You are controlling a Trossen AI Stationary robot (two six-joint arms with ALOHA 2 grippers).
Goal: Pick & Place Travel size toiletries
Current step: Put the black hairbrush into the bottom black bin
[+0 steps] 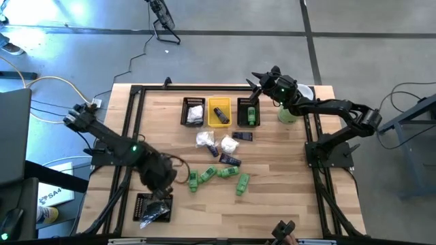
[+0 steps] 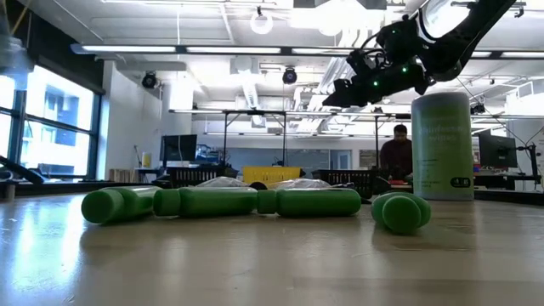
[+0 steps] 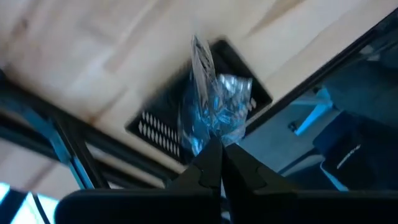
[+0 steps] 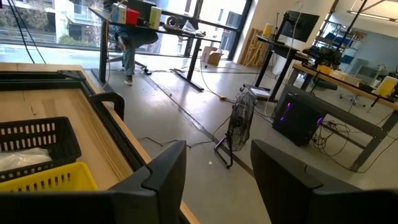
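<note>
The left gripper (image 3: 214, 158) pinches a crinkly packet (image 3: 214, 109) over the black bin (image 1: 151, 206) at the desk's (image 1: 286, 170) near left corner — green bottles (image 1: 218, 178) lie mid-desk. The right gripper (image 1: 255, 80), fingers spread, hovers at the far edge.

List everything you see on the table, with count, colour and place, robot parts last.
Bottles: four loose, green, near-centre table.
Packets: two loose, white, mid-table.
Tubes: about three loose, dark, mid-table.
Bins: three in a row, black, yellow, black, far side.
Near bin: one, black, near-left corner.
Cylinder: one, pale green, far right.
Left gripper: shut on crinkly packet over the near bin.
Right gripper: open, empty, over the far edge.
</note>
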